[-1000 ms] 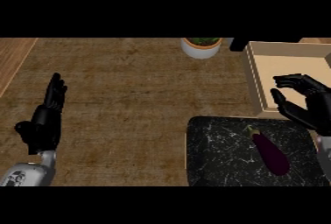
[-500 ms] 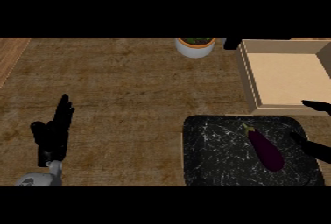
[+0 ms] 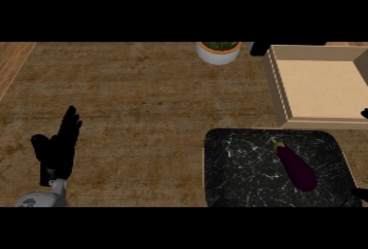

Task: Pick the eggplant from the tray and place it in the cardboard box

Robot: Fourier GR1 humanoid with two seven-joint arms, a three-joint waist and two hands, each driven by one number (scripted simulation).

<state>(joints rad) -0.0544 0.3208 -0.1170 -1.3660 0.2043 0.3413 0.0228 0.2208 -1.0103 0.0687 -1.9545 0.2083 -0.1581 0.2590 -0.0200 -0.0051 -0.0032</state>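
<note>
A dark purple eggplant [image 3: 297, 166] with a green stem lies slantwise on the right half of the black marbled tray [image 3: 233, 168]. Just behind the tray stands the open cardboard box [image 3: 277, 90], with nothing inside. Only small black bits of my right hand [image 3: 363, 115] show at the right edge, beside the box's near corner and apart from the eggplant. At the lower left my left hand [image 3: 59, 151] rests open with its fingers up, far from the tray.
A white pot with a green plant [image 3: 218, 51] stands at the back of the wooden counter [image 3: 129, 97]. Next to it, by the box's far left corner, is a small black object [image 3: 260, 48]. A lighter wooden strip [image 3: 10, 63] runs along the far left.
My right hand has slid to the right, from above the tray's far right corner almost out of the view. The left hand sits lower. The eggplant has not moved on the tray.
</note>
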